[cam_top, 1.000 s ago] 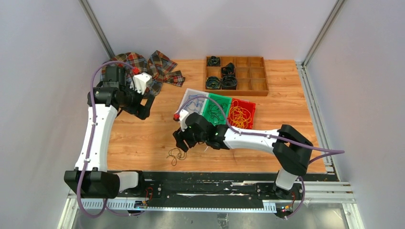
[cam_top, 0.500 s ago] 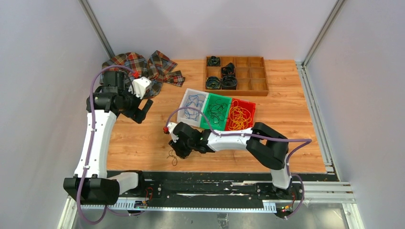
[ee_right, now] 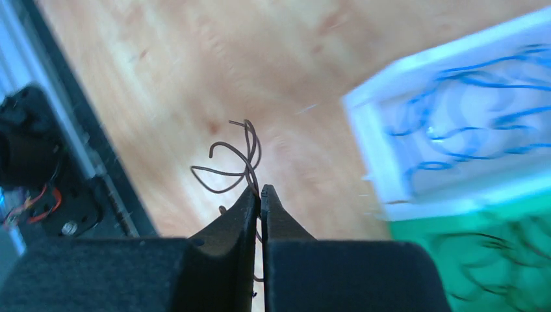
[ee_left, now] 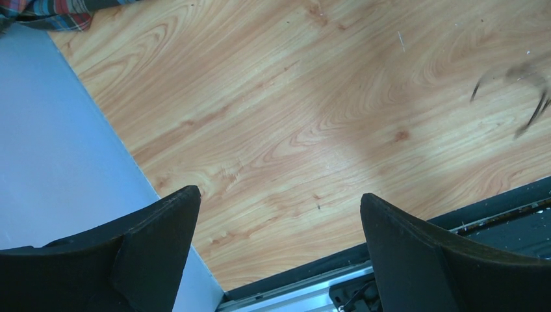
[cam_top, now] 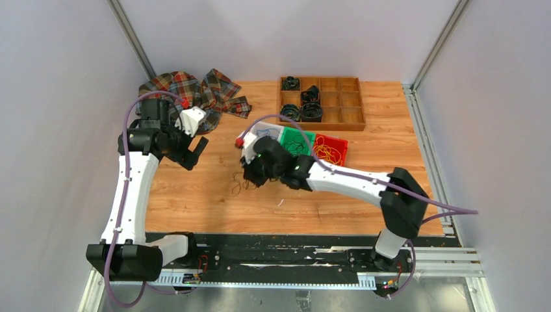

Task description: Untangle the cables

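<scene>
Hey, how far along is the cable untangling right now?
Done: blue cables lie in the white bin, others in the green bin and red bin. In hand: the right gripper is shut on a dark looped cable. Left: sorting it away; the left gripper hangs open, empty.

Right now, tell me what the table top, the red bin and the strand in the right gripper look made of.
The table top: wood or wood-look laminate, matte, with grain lines showing. The red bin: likely moulded plastic, one even colour, thin walls. The strand: thin, dark, perhaps rubber or coated wire; it holds springy loops.
</scene>
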Controlling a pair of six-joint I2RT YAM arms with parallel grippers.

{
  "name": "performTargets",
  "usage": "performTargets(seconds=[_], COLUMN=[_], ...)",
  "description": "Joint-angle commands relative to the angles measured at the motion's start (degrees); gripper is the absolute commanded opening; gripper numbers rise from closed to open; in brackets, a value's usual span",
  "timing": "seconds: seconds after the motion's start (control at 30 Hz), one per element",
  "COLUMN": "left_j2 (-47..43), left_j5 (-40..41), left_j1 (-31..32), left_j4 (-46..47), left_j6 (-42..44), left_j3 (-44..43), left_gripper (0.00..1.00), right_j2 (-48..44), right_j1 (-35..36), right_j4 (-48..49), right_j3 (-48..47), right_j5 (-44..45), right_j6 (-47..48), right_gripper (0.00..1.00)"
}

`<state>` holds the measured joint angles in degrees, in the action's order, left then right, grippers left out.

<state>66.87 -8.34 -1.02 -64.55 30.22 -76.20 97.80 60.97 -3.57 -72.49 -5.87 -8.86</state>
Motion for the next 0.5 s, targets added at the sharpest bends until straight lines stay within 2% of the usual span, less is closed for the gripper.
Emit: performTargets(seconds=[0.0,0.23,0.3,0.47], left_j2=[-1.6,-1.7,-1.5,-1.0], left_j5=[0.4,0.4,0.1,-0.5], left_j1=[-0.4,-0.5,-0.5,-0.5], left_j4=[0.6,0.6,0.6,0.6], left_j6=[0.9,0.8,0.5,-0.1], left_j3=[1.3,1.3,0.8,0.3], left_gripper=[0.98,0.98,0.98,0.98], right_j2=[-4.2,-5.1,-4.9,-2.1], right_j1=[-8.0,-17.7,-18.6,-19.9], right_j4=[-3.2,-6.5,-7.2,-8.0], right_j3=[1.5,3.7,3.9,2.8], right_j5=[5.1,14.6,19.2,22.3], right_j6=[1.6,2.7,3.0,3.1], right_gripper=[0.01,0.01,0.01,0.01])
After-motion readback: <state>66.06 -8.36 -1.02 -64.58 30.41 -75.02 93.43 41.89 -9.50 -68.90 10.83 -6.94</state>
